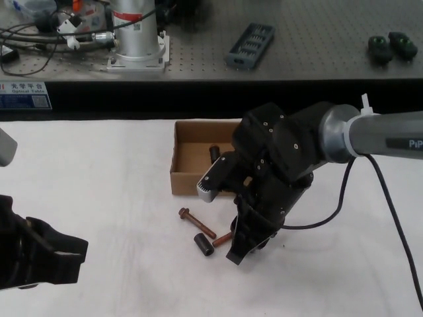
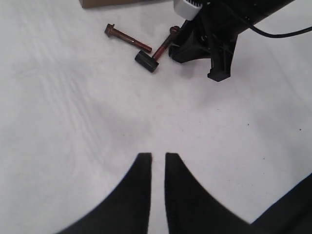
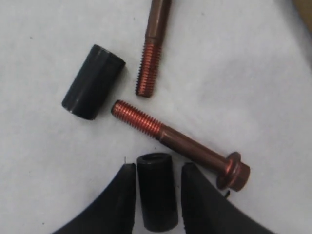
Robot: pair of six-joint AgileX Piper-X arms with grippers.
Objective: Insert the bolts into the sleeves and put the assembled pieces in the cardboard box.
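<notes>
Right wrist view: the right pincer (image 3: 158, 166) is closing its two fingers around a short black cylindrical sleeve (image 3: 157, 204), which sits lengthwise between them over the white cloth-covered table (image 1: 99, 185). Just beside that sleeve lies a copper-coloured flange-head bolt (image 3: 185, 146), its threaded end pointing toward a second black sleeve (image 3: 92, 82) lying free on the cloth. A second copper-coloured bolt (image 3: 153, 48) lies near them, its threaded tip close to the first bolt's threads but not touching.

In the high view these loose parts lie on the table just in front of the open brown cardboard box (image 1: 185, 183), and a dark cylindrical piece (image 1: 215, 153) rests inside the box.

The left pincer (image 2: 157, 156) hangs over bare cloth well apart from the parts, its fingers almost together with a thin slit between them, holding nothing.
</notes>
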